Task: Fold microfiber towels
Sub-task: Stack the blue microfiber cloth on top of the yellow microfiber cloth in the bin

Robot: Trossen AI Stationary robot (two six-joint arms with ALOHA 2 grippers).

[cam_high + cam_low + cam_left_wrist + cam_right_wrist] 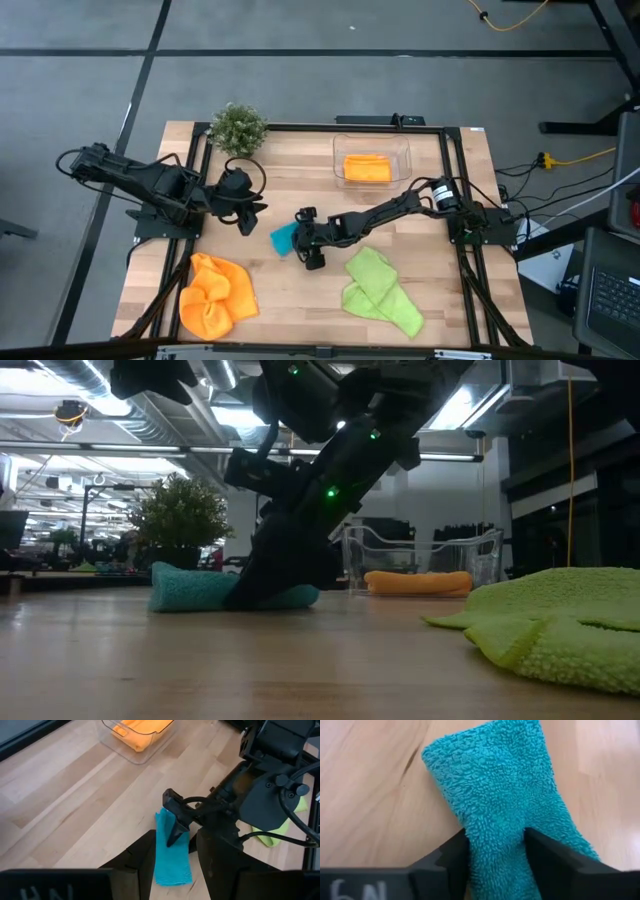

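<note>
The wooden desk (300, 290) lies under my arms, with grey floor around it in the high view. The low view shows a big room with ceiling lights behind it. My right claw (306, 243) is down at the middle of the desk, its two fingers closing on the teal towel (505, 795). That towel is folded into a long strip lying flat, and its long way runs straight out from between my fingers. My left claw (250, 212) hangs just beyond the towel's far end, fingers apart, holding nothing. The green towel (380, 290) lies crumpled on my right claw's other side. One orange towel (215, 295) is bunched by the desk's front edge. Another orange towel (367, 167) sits folded in the clear tub (400, 150).
</note>
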